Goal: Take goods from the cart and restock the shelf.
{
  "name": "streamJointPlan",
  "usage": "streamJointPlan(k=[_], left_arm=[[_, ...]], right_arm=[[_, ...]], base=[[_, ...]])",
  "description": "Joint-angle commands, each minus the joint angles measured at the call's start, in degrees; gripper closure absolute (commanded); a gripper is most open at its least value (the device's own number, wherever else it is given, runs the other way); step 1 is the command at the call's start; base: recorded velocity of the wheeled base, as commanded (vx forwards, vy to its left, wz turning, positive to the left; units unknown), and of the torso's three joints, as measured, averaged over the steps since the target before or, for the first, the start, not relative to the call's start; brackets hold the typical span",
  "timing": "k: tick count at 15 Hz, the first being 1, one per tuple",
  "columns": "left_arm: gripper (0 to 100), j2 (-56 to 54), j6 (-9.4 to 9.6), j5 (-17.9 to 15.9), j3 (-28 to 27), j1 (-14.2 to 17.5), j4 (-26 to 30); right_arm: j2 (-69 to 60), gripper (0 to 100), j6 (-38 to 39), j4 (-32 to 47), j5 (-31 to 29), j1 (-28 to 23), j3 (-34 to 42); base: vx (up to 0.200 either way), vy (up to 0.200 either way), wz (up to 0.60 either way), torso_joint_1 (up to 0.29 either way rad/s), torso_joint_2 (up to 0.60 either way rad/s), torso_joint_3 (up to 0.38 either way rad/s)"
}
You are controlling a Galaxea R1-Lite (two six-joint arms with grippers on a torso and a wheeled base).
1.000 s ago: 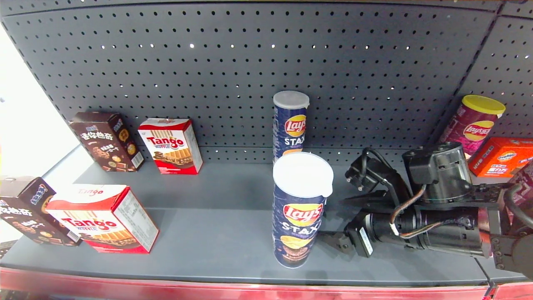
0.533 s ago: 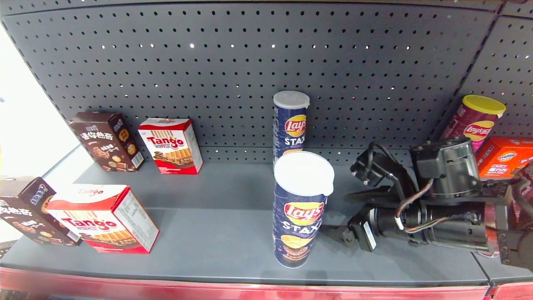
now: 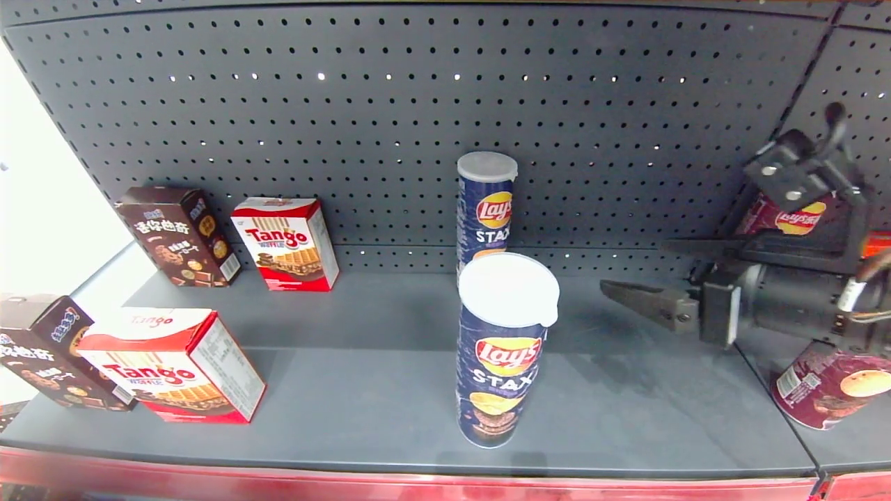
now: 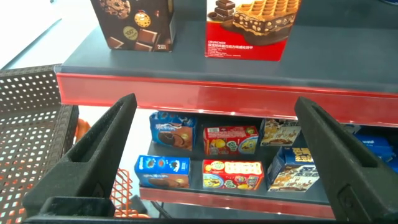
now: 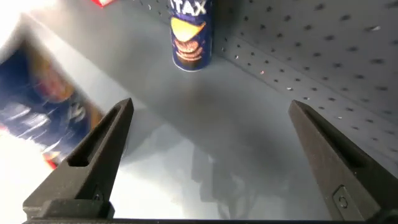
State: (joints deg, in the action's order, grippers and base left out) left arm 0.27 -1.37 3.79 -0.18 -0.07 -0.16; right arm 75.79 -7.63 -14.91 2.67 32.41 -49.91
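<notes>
Your front chip can (image 3: 502,348) stood upright on the shelf (image 3: 348,376), near the front edge. Its long axis was vertical, with the white lid up and the label facing out toward the aisle. A second blue can (image 3: 485,209) stood upright straight behind it, close to the pegboard back (image 3: 348,104), with the same axis and lid up. In the right wrist view the two cans sat apart: the rear one (image 5: 191,37) was sharp, the front one (image 5: 37,106) a blur at the edge.

Your right gripper (image 3: 632,264) hung above the shelf to the right of the front can. It pointed toward the can, clear of it, with its jaws spread wide and nothing between them.

Your left gripper (image 4: 216,102) was above and in front of the shelf's red edge (image 4: 224,96). Its jaws were also wide and held nothing. The cart mesh (image 4: 31,124) was off to one side.

Red wafer boxes (image 3: 174,365) and brown cookie boxes (image 3: 177,235) stood on the left half of the shelf. A maroon can (image 3: 828,386) sat under your right arm, and I couldn't tell whether it was upright or tilted.
</notes>
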Motion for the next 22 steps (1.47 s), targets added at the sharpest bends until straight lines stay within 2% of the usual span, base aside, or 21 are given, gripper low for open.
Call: streamJointPlan(k=[1,5,10,12,15,16,17,19,22], left_arm=[[0,0.08,-0.04,-0.01,0.01,-0.01,-0.02],[0,0.08,-0.04,-0.01,0.01,-0.01,-0.02],[0,0.08,0.05,-0.01,0.01,-0.01,-0.02],[0,0.08,0.05,-0.01,0.01,-0.01,-0.02],[0,0.0,0.05,-0.01,0.01,-0.01,-0.02],[0,0.08,0.05,-0.01,0.01,-0.01,-0.02],[0,0.08,0.05,-0.01,0.01,-0.01,-0.02],[0,0.08,0.13,-0.01,0.01,-0.01,-0.02],[0,0.08,0.13,-0.01,0.01,-0.01,-0.02]], right_arm=[[-15.14,0,-0.02,0.23,0.14,-0.51,10.27],[-32.99,0,-0.63,0.41,0.49,-0.33,27.5],[-48.02,0,-1.86,1.2,0.85,-0.42,36.55],[-55.66,0,-1.77,5.07,2.25,0.02,40.94],[-66.65,0,-1.25,12.36,2.25,-0.25,43.58],[-73.86,0,0.51,17.11,2.34,-0.33,45.34],[-75.79,0,1.92,19.3,2.16,-0.25,46.48],[-75.79,0,7.46,19.48,1.46,-0.51,46.48],[-75.79,0,8.07,19.39,-0.91,-0.33,46.48]], base=[[0.0,0.0,0.0,0.0,0.0,0.0],[0.0,0.0,0.0,0.0,0.0,0.0],[0.0,0.0,0.0,0.0,0.0,0.0],[0.0,0.0,0.0,0.0,0.0,0.0],[0.0,0.0,0.0,0.0,0.0,0.0],[0.0,0.0,0.0,0.0,0.0,0.0],[0.0,0.0,0.0,0.0,0.0,0.0],[0.0,0.0,0.0,0.0,0.0,0.0],[0.0,0.0,0.0,0.0,0.0,0.0]])
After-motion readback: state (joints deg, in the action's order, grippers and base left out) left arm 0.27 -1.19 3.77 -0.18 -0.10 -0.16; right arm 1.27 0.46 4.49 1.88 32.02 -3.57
